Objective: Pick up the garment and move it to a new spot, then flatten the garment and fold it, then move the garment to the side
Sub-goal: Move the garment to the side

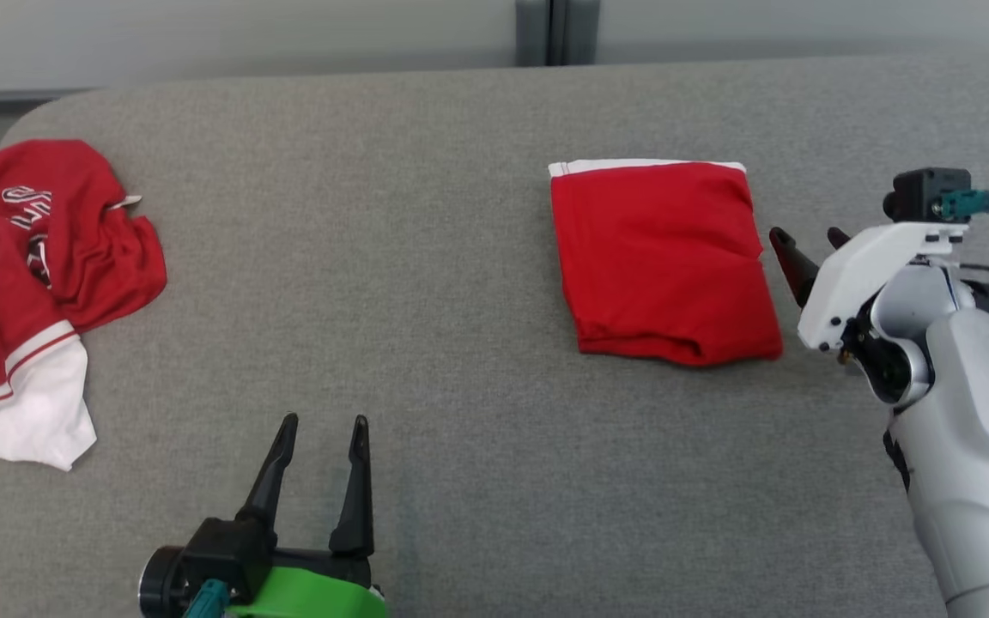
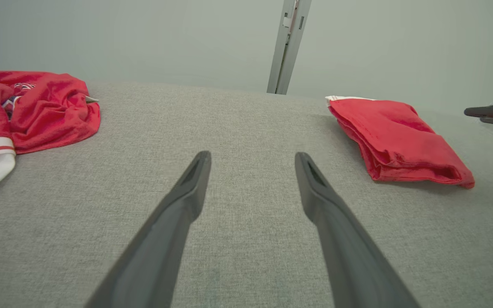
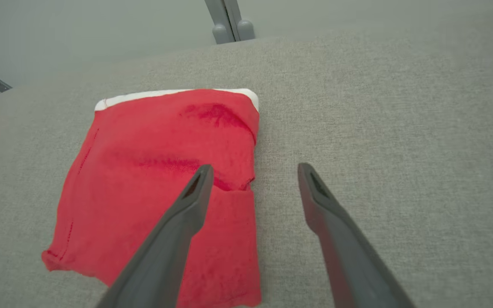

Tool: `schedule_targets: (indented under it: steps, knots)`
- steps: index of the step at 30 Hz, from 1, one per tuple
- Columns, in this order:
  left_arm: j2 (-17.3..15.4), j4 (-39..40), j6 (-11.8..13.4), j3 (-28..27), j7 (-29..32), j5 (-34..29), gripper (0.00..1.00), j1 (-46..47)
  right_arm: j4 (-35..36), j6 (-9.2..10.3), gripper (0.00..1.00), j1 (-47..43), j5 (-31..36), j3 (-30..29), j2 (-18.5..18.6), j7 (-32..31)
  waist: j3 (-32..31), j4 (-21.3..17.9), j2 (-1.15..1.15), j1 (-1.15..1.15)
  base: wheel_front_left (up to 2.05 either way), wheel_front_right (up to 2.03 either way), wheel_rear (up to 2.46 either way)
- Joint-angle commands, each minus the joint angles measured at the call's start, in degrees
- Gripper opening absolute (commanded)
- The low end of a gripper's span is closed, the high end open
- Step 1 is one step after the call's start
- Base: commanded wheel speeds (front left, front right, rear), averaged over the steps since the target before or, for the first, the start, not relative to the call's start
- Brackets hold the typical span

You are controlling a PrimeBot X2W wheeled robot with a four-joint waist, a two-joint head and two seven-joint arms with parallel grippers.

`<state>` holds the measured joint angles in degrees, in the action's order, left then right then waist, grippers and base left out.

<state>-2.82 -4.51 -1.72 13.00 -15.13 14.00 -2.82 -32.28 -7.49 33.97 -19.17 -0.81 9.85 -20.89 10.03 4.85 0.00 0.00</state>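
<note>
The garment (image 1: 662,257) is a red cloth with a white edge, folded into a neat rectangle on the right half of the grey table (image 1: 426,283). It also lies at right in the left wrist view (image 2: 396,141) and under the fingers in the right wrist view (image 3: 161,179). My right gripper (image 1: 808,245) hovers open just off the garment's right edge, its left finger over the cloth, nothing held (image 3: 253,171). My left gripper (image 1: 323,425) rests open near the front edge, well left of the garment (image 2: 253,156).
A crumpled red and white jersey (image 1: 22,292) lies at the table's far left edge (image 2: 28,107). A grey post (image 1: 556,30) stands behind the table against a pale wall. Bare grey cloth stretches between the two garments.
</note>
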Motion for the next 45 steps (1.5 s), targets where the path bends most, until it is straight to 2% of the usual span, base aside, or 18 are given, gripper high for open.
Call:
schedule_targets:
  steps: [1,5,9,10,11,15,20,23,27,33,39,40,41,45]
  knots:
    - [-0.2,-0.3,0.4,0.6,0.0,0.4,1.0,1.6,-2.0,0.02,1.0,1.8,0.0,-0.1,0.5,-0.7,5.4,4.3,0.0,0.0,0.0,0.0,0.0]
    - [-0.2,-0.9,1.0,2.4,0.0,1.3,1.0,3.0,-8.0,0.01,1.0,5.5,1.0,-0.1,0.8,-1.7,6.4,5.7,0.0,0.0,0.0,0.0,0.0]
    - [-0.2,-1.2,1.7,3.5,0.0,1.6,1.0,3.5,-13.3,0.0,1.0,6.6,-1.4,2.3,0.6,-3.6,6.4,6.6,0.0,0.0,0.0,0.0,0.0]
    - [-0.2,-1.1,1.8,3.6,0.0,1.6,1.0,3.5,-14.2,0.01,0.31,6.6,-1.8,2.3,0.9,-3.1,6.3,6.6,0.0,0.0,0.0,0.0,0.0]
    - [-0.2,-0.9,1.9,3.4,0.0,1.5,1.0,3.5,-14.7,0.04,0.0,6.8,-2.1,1.7,1.0,-2.5,6.4,6.3,0.0,0.0,0.0,0.0,0.0]
    - [-0.2,-0.2,2.2,2.7,0.0,0.8,1.0,3.0,-16.3,0.06,0.0,8.3,-2.9,-0.2,0.8,0.8,6.5,3.6,0.0,0.0,0.0,0.0,0.0]
    - [-0.2,0.0,1.7,1.8,0.0,-0.3,1.0,3.3,-17.0,0.06,0.0,9.8,-3.6,-0.5,1.9,1.8,8.1,-2.7,0.0,0.0,0.0,0.0,0.0]
    - [-0.2,0.3,0.6,1.9,0.0,-2.0,1.0,5.6,-17.2,0.05,0.0,12.0,-3.7,-1.3,3.6,2.6,11.1,-7.1,0.0,0.0,0.0,0.0,0.0]
    - [-0.2,0.3,-0.8,2.6,0.0,-4.1,1.0,8.9,-17.8,0.04,0.0,15.2,-2.1,-1.9,7.5,3.8,15.7,-10.5,0.0,0.0,0.0,0.0,0.0]
    - [-0.4,-0.2,-2.4,4.1,0.0,-6.4,1.0,12.8,-21.1,0.04,0.0,22.0,2.3,-4.1,15.5,4.6,20.1,-10.4,0.0,0.0,0.0,0.0,0.0]
    - [-0.4,-0.2,-1.9,3.9,0.0,-6.8,1.0,12.7,-25.8,0.05,0.0,27.7,12.5,-5.5,23.4,4.4,21.3,-7.5,0.0,0.0,0.0,0.0,0.0]
    - [-0.4,-0.1,-1.8,3.8,0.0,-6.8,1.0,12.3,-26.3,0.05,0.2,28.3,14.3,-5.7,24.2,4.5,21.4,-7.2,0.0,0.0,0.0,0.0,0.0]
    - [-0.5,0.1,-1.7,3.4,0.0,-6.6,1.0,11.9,-26.6,0.05,1.0,29.2,16.6,-6.2,25.0,5.1,21.4,-6.8,0.0,0.0,0.0,0.0,0.0]
    - [-0.5,0.8,-1.3,2.6,0.0,-6.4,1.0,11.0,-26.6,0.05,1.0,31.3,24.4,-10.7,26.8,7.8,21.4,-6.4,0.0,0.0,0.0,0.0,0.0]
